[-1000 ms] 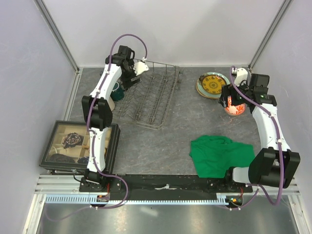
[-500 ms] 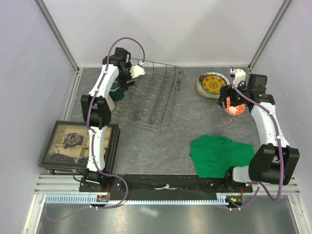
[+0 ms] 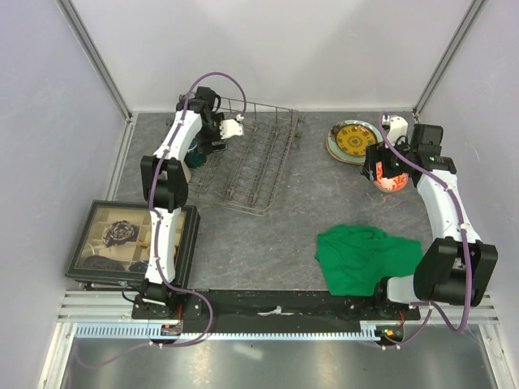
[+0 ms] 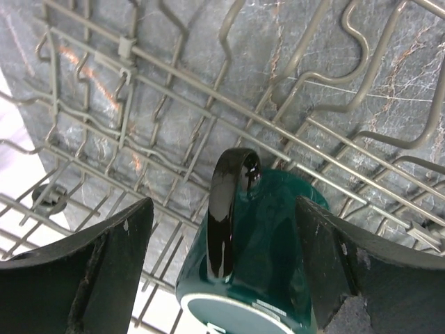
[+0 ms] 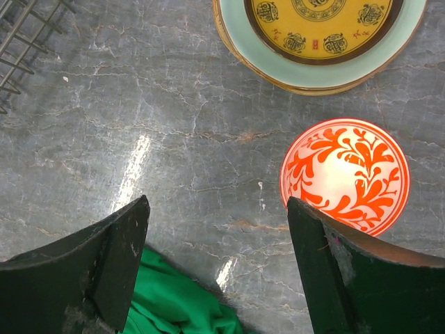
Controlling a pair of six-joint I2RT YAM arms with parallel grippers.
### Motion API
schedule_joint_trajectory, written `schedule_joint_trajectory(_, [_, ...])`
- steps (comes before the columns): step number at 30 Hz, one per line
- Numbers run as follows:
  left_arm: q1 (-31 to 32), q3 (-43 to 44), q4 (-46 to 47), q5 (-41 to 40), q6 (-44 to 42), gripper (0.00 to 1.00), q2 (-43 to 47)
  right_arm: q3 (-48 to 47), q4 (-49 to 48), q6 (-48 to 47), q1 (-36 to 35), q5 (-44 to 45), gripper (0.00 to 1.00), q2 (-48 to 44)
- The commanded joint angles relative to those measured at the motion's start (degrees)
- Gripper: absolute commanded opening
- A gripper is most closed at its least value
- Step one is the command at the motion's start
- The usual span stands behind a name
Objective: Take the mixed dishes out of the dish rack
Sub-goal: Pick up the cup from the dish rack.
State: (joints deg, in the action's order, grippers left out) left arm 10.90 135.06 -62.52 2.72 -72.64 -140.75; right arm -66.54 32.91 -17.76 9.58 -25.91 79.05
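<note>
The dark green mug [image 4: 268,243] sits at the left side of the dish rack [image 4: 174,90], near the far-left corner of the table [image 3: 268,235]. The left gripper [image 4: 222,216] hangs over it, its 2 jaws spread wide either side of the handle. The right gripper [image 5: 217,209], jaws spread and empty, hovers beside the small red-and-white bowl [image 5: 344,175], near the yellow-patterned plate [image 5: 320,17] by the far-right corner.

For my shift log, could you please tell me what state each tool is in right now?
Left tool: open, straddling the dark green mug, not gripping it.
Right tool: open, empty, near the red-and-white bowl.
</note>
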Motion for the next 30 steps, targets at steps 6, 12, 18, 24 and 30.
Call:
schedule_joint_trajectory(6, [0.0, 3.36, -0.41, 2.38, -4.17, 0.86, -2.86, 0.62, -1.79, -0.7, -0.27, -1.6, 0.88, 0.67])
schedule_joint_trajectory(12, [-0.09, 3.98, 0.12, 2.73, -4.17, 0.83, -4.01, 0.71, -1.71, -0.79, -0.27, -1.6, 0.88, 0.93])
schedule_joint_trajectory(18, [-0.17, 3.98, 1.52, 3.08, -3.91, 0.81, -4.8, 0.8, -1.79, -0.96, -0.27, -1.6, 0.88, 1.02])
schedule_joint_trajectory(24, [-0.26, 3.89, 2.75, 3.17, -3.65, 0.79, -5.33, 0.89, -1.79, -1.05, -0.27, -1.69, 0.88, 1.02])
schedule_joint_trajectory(30, [-0.44, 3.98, 3.28, 2.9, -3.38, 0.78, -5.94, 0.98, -1.79, -1.05, -0.27, -1.69, 0.88, 1.37])
